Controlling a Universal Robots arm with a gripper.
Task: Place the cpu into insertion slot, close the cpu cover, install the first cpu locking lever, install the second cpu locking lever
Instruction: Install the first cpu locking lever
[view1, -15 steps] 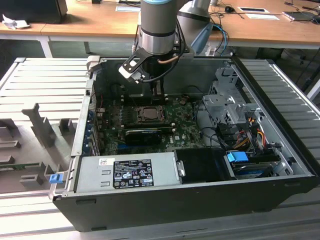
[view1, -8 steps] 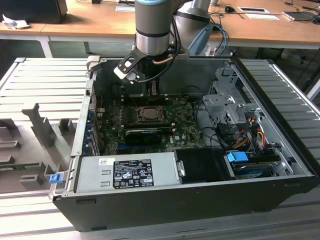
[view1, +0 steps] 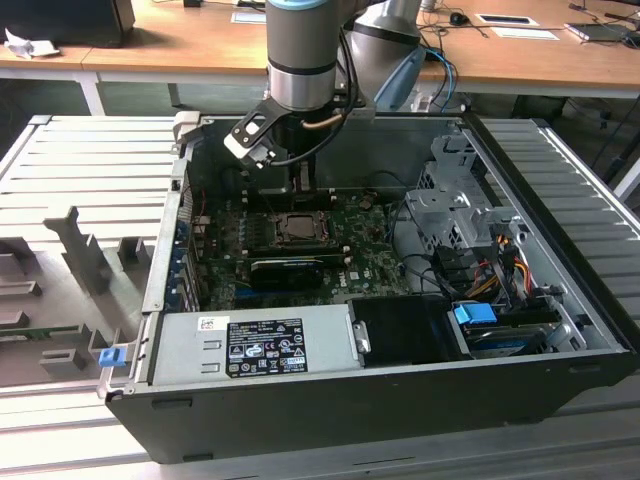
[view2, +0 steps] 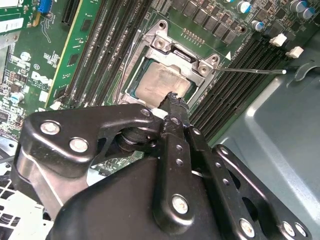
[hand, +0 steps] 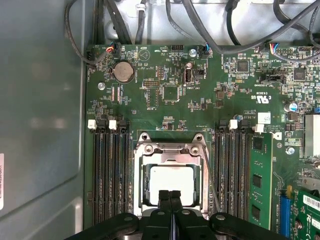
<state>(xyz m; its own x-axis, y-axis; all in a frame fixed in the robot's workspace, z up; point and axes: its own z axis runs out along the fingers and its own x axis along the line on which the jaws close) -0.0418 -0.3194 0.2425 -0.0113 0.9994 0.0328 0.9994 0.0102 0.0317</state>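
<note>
Black computer case (view1: 350, 420) nearest, open-topped, lying on ribbed grey table (view1: 90, 170). Grey power supply (view1: 250, 345) along near wall. Wooden desks (view1: 180, 40) far behind. Green motherboard (hand: 165, 100) on case floor. Arm's gripper (hand: 170, 192) pinched closed, holding nothing, tip at edge of cpu (hand: 172, 180). That cpu seated in insertion slot (hand: 146, 186), cpu cover (hand: 170, 150) down around it. Thin locking lever (view2: 255, 70) angled away from socket.

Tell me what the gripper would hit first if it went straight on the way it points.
Most likely the cpu, near its edge by the cpu cover. The gripper points down there with fingers shut; how far above it sits is unclear.
</note>
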